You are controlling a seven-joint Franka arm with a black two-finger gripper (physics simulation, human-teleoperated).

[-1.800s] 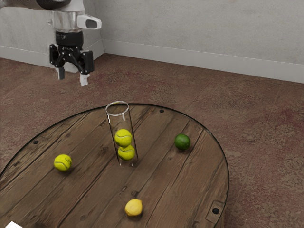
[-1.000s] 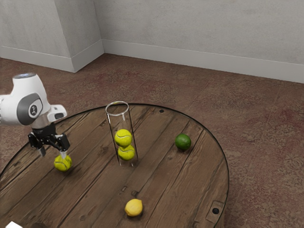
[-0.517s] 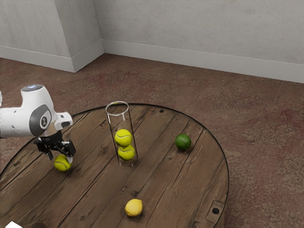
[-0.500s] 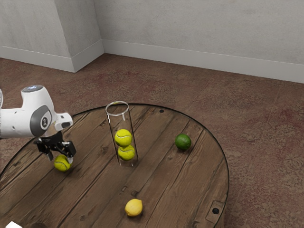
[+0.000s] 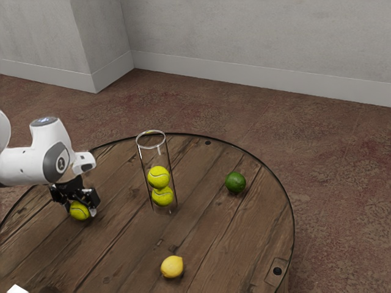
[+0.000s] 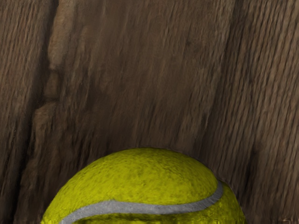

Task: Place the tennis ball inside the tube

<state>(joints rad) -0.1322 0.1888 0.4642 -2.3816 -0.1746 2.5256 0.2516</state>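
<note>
Reach in with the arm (image 5: 27,165) from the exterior view's left, low over the table (image 5: 214,232). Have the gripper (image 5: 80,210) right down around the ball (image 5: 79,212), with fingers (image 5: 93,212) spread apart, one to each side of it, and not clamped on it. Cannot tell whether touching it at either side. See the ball on the wood at the exterior view's left, outside the tube (image 5: 153,155) and well apart from it. In the wrist view, find the same ball just under the hand, yellow-green with a pale seam curving across, over brown planks with dark gaps.

Find the tube at mid-table, clear, open at the rim, with two more balls stacked inside: upper ball (image 5: 159,177) resting on lower ball (image 5: 163,196). Farther right, see a dark green lime (image 5: 234,182); nearer than the tube, a yellow lemon (image 5: 172,267). At the near left corner, notice a bit of something white (image 5: 17,289), too cropped to name.
</note>
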